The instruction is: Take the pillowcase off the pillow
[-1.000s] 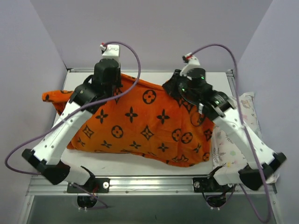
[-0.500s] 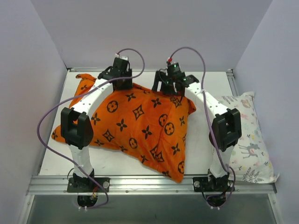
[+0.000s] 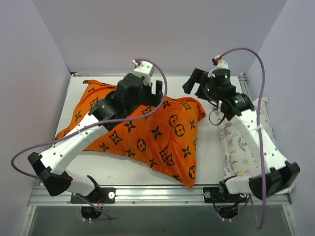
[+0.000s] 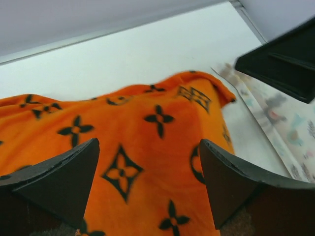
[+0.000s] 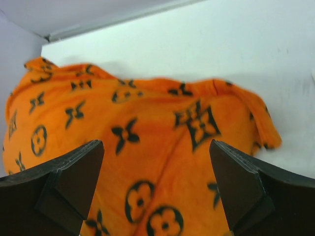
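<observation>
My left tool (image 3: 157, 92) and right tool (image 3: 193, 82) are open, empty. The pillowcase (image 3: 147, 132) lies left of centre on the worktop (image 3: 123, 169); my left tool is over its far edge, nearer

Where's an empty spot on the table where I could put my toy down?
Bare table shows between the orange pillowcase and the animal-print pillow, and along the near edge in front of the pillowcase. The middle and left are crowded: the pillowcase covers them.

Bright, even light, soft shadows; wrist views blur near the lens (overhead view sharp).
</observation>
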Robot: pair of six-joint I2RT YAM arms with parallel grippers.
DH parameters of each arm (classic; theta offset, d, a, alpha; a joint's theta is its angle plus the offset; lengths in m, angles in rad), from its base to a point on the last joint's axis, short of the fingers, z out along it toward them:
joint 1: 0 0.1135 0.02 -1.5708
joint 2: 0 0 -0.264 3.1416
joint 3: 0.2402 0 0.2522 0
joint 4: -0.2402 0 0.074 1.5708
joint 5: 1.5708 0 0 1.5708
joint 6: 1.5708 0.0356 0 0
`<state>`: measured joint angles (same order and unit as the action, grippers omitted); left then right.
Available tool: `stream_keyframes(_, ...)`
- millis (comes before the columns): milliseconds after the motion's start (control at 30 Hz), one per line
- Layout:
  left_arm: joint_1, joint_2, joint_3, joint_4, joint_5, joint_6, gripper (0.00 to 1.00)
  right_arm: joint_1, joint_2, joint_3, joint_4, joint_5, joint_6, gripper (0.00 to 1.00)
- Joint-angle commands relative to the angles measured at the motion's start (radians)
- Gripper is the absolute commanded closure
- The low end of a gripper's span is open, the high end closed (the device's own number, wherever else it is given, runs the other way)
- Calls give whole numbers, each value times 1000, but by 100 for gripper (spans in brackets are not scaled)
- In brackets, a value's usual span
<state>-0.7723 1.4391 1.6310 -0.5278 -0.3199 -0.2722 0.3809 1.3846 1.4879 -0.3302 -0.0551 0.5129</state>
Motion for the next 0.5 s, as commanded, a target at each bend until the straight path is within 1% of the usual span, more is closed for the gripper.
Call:
stream_keyframes(0,-119,-42,-104,14,-102,11,9,12,-201,-200,-7,24,13,7)
stream_keyframes(33,-172,-42,-138,12,-107,4,9,10,-250,-300,-3,31,28,7)
stream_keyframes(67,-197,-40,-154,14,-114,-5,8,9,-300,-357,0,32,38,6)
stream_keyframes(100,-225,-28,-164,12,-126,-10,8,12,-393,-408,16,6,44,6)
stream_keyframes(133,-243,-19,-172,12,-157,-13,8,16,-436,-458,31,-12,56,6)
stream_keyframes(167,-283,-5,-183,14,-175,-12,7,18,-478,-568,45,-25,90,7)
stream_keyframes(200,-297,26,-186,12,-197,-12,7,19,-537,-613,81,-69,110,7)
stream_keyframes(233,-301,44,-184,12,-209,-12,7,24,-562,-667,111,-89,119,7)
stream_keyframes(267,-306,62,-180,11,-220,-13,7,48,-579,-745,140,-100,140,7)
stream_keyframes(300,-314,90,-180,14,-223,-18,7,62,-590,-780,190,-101,145,6)
stream_keyframes(333,-318,101,-180,18,-228,-22,7,79,-585,-801,212,-117,145,5)
stream_keyframes(367,-321,110,-181,20,-249,-27,6,128,-567,-828,224,-111,144,5)
stream_keyframes(467,-326,138,-192,34,-268,-39,6,206,-535,-871,301,-58,145,1)
